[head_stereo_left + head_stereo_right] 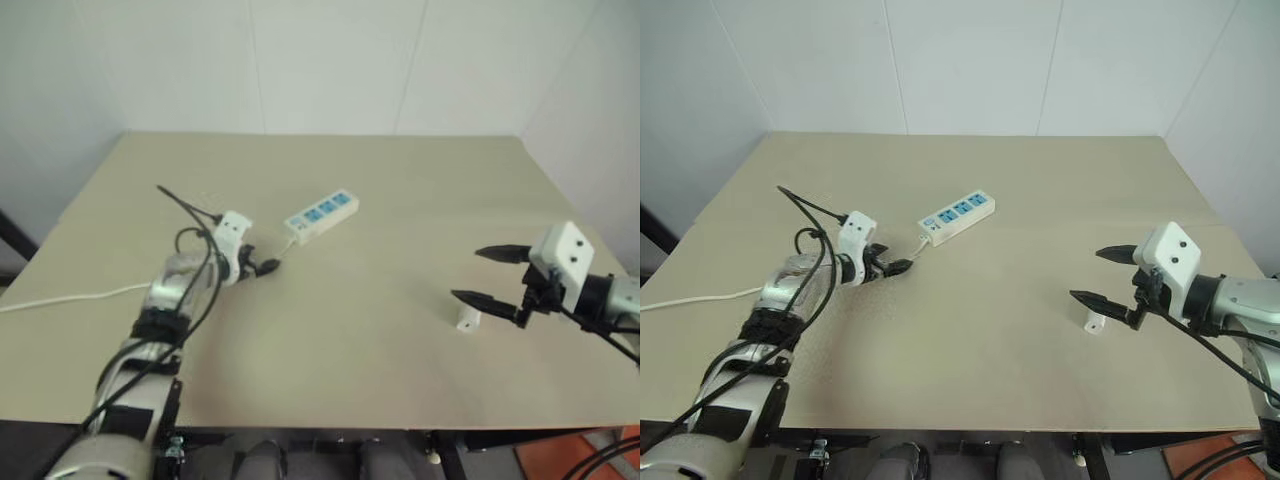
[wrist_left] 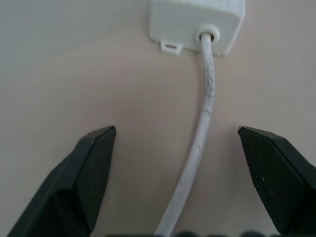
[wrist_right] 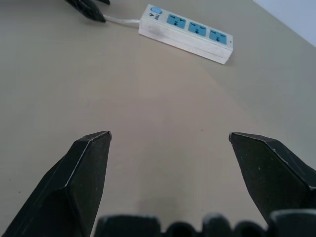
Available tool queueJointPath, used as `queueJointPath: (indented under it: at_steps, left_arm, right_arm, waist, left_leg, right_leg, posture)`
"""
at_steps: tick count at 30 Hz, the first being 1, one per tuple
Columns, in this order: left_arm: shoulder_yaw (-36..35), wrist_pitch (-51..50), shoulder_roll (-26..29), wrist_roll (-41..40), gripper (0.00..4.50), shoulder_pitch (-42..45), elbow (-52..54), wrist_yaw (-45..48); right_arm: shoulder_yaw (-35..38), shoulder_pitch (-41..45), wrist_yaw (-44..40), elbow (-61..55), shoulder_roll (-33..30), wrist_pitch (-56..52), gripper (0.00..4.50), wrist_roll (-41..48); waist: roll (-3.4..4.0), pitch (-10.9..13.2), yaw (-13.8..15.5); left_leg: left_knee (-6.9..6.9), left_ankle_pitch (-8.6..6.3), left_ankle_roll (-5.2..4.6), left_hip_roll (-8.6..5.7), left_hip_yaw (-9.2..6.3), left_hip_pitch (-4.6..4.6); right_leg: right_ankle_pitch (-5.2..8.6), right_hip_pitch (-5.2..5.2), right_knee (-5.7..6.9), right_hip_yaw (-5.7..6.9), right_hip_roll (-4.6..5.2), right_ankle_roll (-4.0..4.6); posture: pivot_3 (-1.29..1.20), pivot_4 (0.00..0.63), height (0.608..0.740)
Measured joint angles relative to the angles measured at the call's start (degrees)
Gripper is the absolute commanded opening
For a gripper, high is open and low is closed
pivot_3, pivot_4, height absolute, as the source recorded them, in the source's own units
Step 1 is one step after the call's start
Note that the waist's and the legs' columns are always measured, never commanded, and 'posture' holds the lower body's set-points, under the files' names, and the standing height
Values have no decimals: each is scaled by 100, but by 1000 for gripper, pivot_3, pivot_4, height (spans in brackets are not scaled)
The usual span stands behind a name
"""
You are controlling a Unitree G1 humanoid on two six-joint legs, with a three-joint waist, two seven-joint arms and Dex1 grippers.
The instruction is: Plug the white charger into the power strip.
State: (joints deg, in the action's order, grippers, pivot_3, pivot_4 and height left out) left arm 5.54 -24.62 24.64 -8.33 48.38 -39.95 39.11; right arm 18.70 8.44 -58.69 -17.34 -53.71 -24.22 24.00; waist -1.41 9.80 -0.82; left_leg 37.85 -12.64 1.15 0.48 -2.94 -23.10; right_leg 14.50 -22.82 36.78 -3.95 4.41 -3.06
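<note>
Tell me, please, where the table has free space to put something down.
Free: the wide patch between the power strip and the white charger, also the far edge behind the strip. Crowded: near the strip's cord, where the open left hand hovers, and around the charger beside the open right hand.

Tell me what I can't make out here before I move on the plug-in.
- white charger: too small in the eye views to show its prongs or which way they face; right gripper crowds it.
- power strip: left wrist view's edge cuts off its sockets.
- cord: runs off the eye view's left edge.
</note>
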Motion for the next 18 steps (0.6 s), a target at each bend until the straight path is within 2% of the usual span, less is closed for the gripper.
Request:
queueJointPath:
  at_steps: [1, 5, 12, 13, 15, 18]
  left_arm:
    - [31, 119, -29, 82, 3687, 103, -208, 33]
    - [78, 461, -111, 293, 2381, 298, -657, 165]
    - [39, 742, -153, 382, 168, 286, -805, 372]
    - [21, 759, -150, 378, 19, 246, -762, 431]
    - [-1, 799, -137, 375, 19, 131, -613, 544]
    - [8, 689, 107, 152, 19, -558, 386, 1243]
  right_arm:
    - [4, -8, 10, -21, 0, -3, 4500, 22]
    - [19, -18, 32, -64, 0, -8, 4500, 108]
    - [31, -20, 141, -81, -1, -13, 4500, 165]
    - [31, -19, 144, -81, -1, -13, 4500, 169]
    - [31, -14, 149, -81, -1, -13, 4500, 185]
    - [21, 11, 160, -91, -4, -12, 4500, 203]
  waist:
    - [0, 0, 1]
    - [0, 0, 5]
    - [0, -1, 7]
    - [1, -1, 6]
    - [1, -1, 7]
    - [2, -1, -6]
  left_leg:
    - [0, 0, 0, -3, 0, 1]
    - [0, 0, 0, -4, -1, 13]
    - [0, 0, 0, -4, -2, 20]
    - [0, 0, 0, -4, -2, 21]
    - [0, 0, 0, -4, -2, 22]
    - [-1, 0, 0, -3, -2, 17]
  right_leg:
    - [0, 1, 2, 0, 2, -1]
    - [0, 14, 3, 0, 2, -3]
    - [0, 21, 3, 0, 3, -5]
    - [0, 22, 3, 0, 3, -5]
    - [0, 23, 3, 0, 3, -5]
    - [1, 19, 1, -1, 3, -6]
  posture:
    - [0, 150, 740]
    - [0, 150, 740]
    - [0, 150, 740]
    - [0, 150, 740]
    - [0, 150, 740]
    - [0, 150, 740]
